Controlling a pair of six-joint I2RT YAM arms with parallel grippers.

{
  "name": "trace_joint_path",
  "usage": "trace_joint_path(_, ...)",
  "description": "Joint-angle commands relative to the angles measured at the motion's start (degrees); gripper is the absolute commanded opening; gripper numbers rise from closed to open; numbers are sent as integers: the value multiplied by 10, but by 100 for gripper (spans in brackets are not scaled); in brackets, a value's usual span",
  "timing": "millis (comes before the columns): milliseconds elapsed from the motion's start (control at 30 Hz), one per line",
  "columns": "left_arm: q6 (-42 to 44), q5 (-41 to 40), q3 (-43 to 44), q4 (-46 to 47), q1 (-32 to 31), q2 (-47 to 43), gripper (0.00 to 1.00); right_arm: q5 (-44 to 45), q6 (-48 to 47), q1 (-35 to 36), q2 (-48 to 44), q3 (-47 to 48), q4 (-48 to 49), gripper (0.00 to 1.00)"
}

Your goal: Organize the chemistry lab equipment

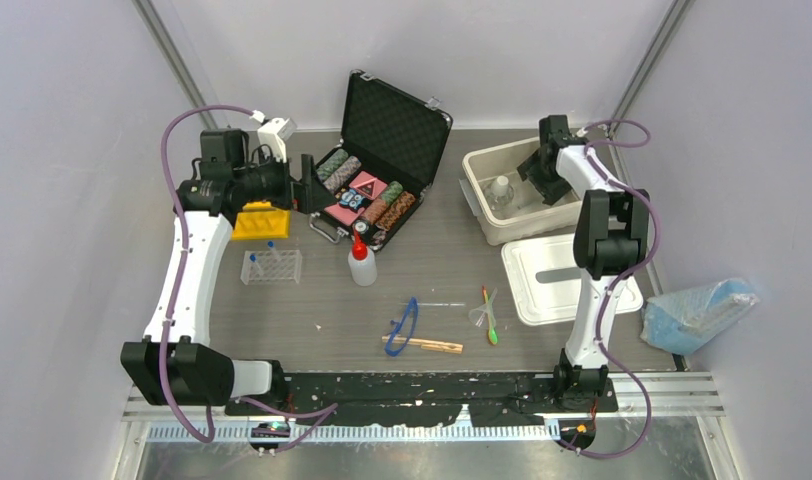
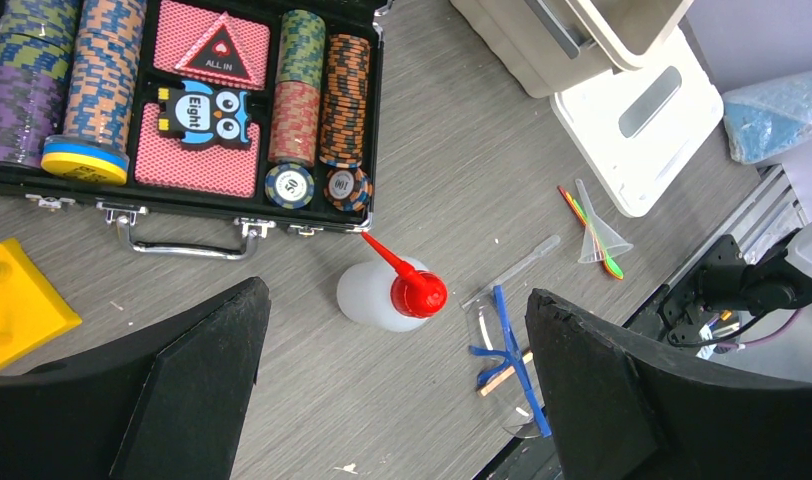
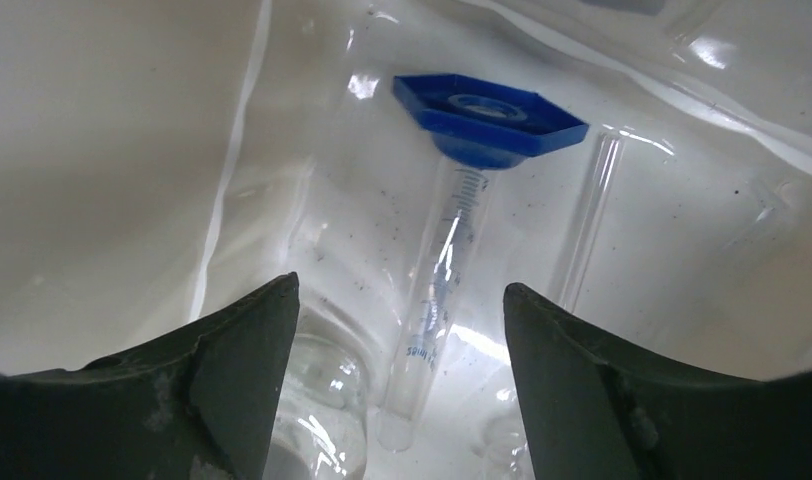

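My left gripper [image 1: 306, 196] hangs open and empty over the front edge of the poker chip case. In the left wrist view its jaws [image 2: 394, 296] frame the red-capped white squeeze bottle [image 2: 367, 300], which stands on the table below [image 1: 361, 264]. The yellow tube rack [image 1: 260, 221] and the clear tube rack [image 1: 271, 267] with blue-capped tubes sit at the left. Blue goggles [image 1: 405, 325], a wooden clamp [image 1: 430, 346], a funnel [image 1: 481, 315] and a green spatula [image 1: 492, 333] lie near the front. My right gripper [image 3: 402, 370] is open inside the beige bin [image 1: 482, 205], over a clear graduated tube with a blue base [image 3: 447, 270].
The open black case of poker chips [image 1: 367, 190] stands at the back centre. The bin's lid [image 1: 552, 290] lies flat in front of the bin. A blue bag [image 1: 697, 310] lies at the right edge. A clear glass vessel [image 3: 322, 400] sits in the bin by my right gripper's left finger.
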Motion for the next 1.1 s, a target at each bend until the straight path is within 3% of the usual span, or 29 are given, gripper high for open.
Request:
trace_joint_path(0,8,12,21,7,3,-16,100,-36,-6,-2,-78,8,21,83)
trace_joint_path(167,8,14,1,21,4,-38,99,-118,-108,-2,-166,-10,36,99)
trace_joint_path(333,8,21,-20,33,4,-59,100,-212,-231,-2,-288,-76,85,95)
trace_joint_path(433,27,23,-41,37,4,-77,100,-292,-381,-2,-348,-109,107,95)
trace_joint_path(500,34,22,-53,36,4,-89,100,-393,-492,4,-387,-124,85,95)
trace_joint_path(567,40,22,-63,32,4,-99,100,-538,-628,12,-416,-136,40,96)
trace_joint_path(600,42,24,-66,30,4,-103,100,-640,-743,20,-432,-148,-20,97)
trace_joint_path(667,48,34,-65,21,4,-105,100,-697,-912,64,-443,-161,-121,97)
trace_joint_path(733,61,46,-52,-2,4,-98,100,-674,-1060,144,-434,-167,-213,97)
trace_joint_path(800,78,57,-34,-37,4,-91,99,-641,-1150,231,-415,-181,-249,98)
trace_joint_path(900,108,69,-15,-90,4,-82,100,-607,-1205,333,-373,-204,-227,88)
trace_joint_path(1067,115,50,-25,-124,19,-89,100,-566,-1287,429,-301,-213,-172,74)
